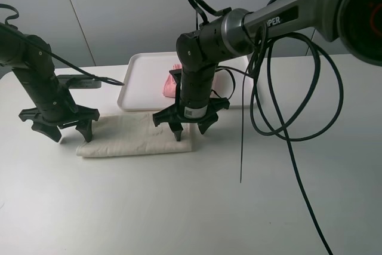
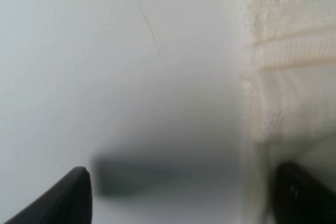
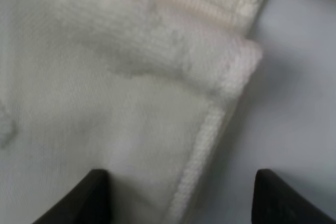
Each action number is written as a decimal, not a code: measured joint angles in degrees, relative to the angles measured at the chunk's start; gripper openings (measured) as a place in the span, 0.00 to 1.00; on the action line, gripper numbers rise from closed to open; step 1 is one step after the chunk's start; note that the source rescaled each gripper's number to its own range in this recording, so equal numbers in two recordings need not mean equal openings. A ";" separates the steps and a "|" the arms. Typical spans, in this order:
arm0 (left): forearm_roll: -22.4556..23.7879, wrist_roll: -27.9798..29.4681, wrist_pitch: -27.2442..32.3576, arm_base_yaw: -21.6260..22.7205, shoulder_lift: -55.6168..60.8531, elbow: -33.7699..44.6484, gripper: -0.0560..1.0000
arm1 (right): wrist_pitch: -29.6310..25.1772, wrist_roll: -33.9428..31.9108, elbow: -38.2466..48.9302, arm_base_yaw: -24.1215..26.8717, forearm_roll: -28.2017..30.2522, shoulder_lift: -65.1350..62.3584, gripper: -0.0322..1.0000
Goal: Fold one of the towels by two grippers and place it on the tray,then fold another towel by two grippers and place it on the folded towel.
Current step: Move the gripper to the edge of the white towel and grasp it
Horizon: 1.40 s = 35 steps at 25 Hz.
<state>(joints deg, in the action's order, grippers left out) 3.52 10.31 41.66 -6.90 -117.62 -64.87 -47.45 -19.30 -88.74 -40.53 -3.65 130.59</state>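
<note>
Straddling opposite ends of the cream folded terry towel (image 1: 137, 137) on the white tabletop (image 1: 179, 207), left gripper (image 1: 68, 132) and right gripper (image 1: 191, 131) stand spread wide; only the high view shows the pink towel (image 1: 173, 83) on the white rectangular tray (image 1: 140, 85).

Left arm (image 1: 42, 82) pointing down, left jaws spread apart, right arm (image 1: 197, 79) pointing down, right jaws spread apart

I get the pink towel (image 1: 171, 86) half hidden behind my right arm (image 1: 196, 82); left wrist view blurred, white towel (image 2: 289, 51) cut off.
</note>
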 joint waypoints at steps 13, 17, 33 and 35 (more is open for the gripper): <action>0.10 0.00 0.00 0.00 0.00 0.00 0.96 | 1.46 1.92 -0.05 0.00 -3.44 0.00 0.63; 0.10 0.00 0.00 0.00 0.00 0.00 0.96 | 2.01 2.04 -0.05 0.00 -4.10 0.00 0.63; 0.10 -0.10 0.00 0.00 0.00 0.00 0.96 | 1.30 4.26 -0.63 0.00 -4.16 1.02 0.47; 0.10 -0.10 0.00 0.00 0.00 0.00 0.96 | 1.62 4.26 -0.63 0.00 -4.66 1.11 0.31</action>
<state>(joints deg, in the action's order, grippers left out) 3.61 10.21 41.66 -6.90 -117.62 -64.87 -45.83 -15.03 -89.37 -40.53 -8.31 131.70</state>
